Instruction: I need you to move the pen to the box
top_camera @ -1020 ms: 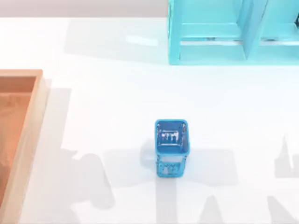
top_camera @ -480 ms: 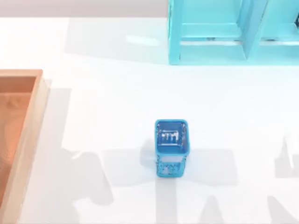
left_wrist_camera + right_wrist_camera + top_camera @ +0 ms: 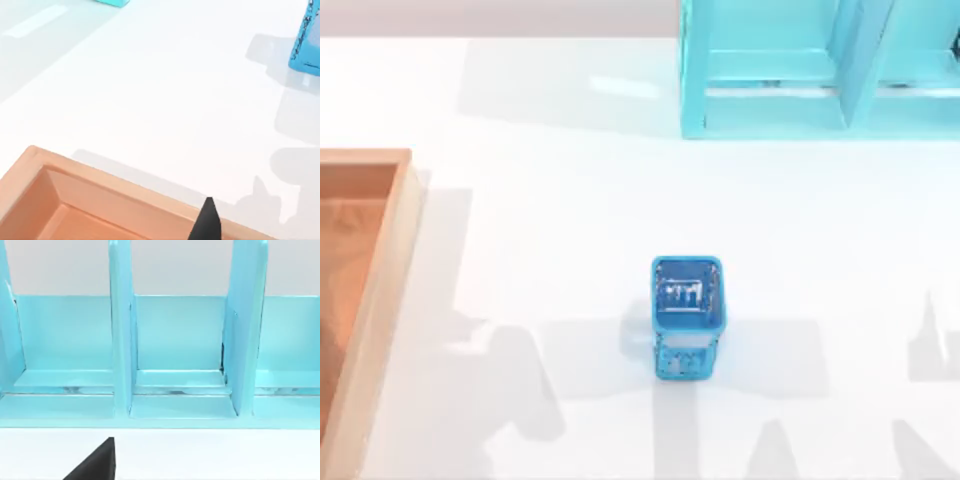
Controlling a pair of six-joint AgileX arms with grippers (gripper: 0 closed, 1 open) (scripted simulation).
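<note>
**Tabletop with box, cup and shelf, seen from above and from both wrists**

Box (image 3: 382, 300) lies at the table's left edge, orange-brown inside with tan rim walls. In the left wrist view the box (image 3: 100, 192) fills the near corner, and one dark fingertip (image 3: 207, 225) of the left gripper sits over its rim wall; how far that gripper is open, and whether it holds anything, cannot be told. White table (image 3: 550, 230) spans the middle. Blue mesh cup (image 3: 687, 315) stands upright near the centre, well apart from the box. Cyan shelf (image 3: 820, 70) stands at the far right. In the right wrist view the shelf (image 3: 180, 355) faces the camera, with a dark finger (image 3: 97, 462) of the right gripper before it; its opening cannot be told. Pen cannot be located.
</note>
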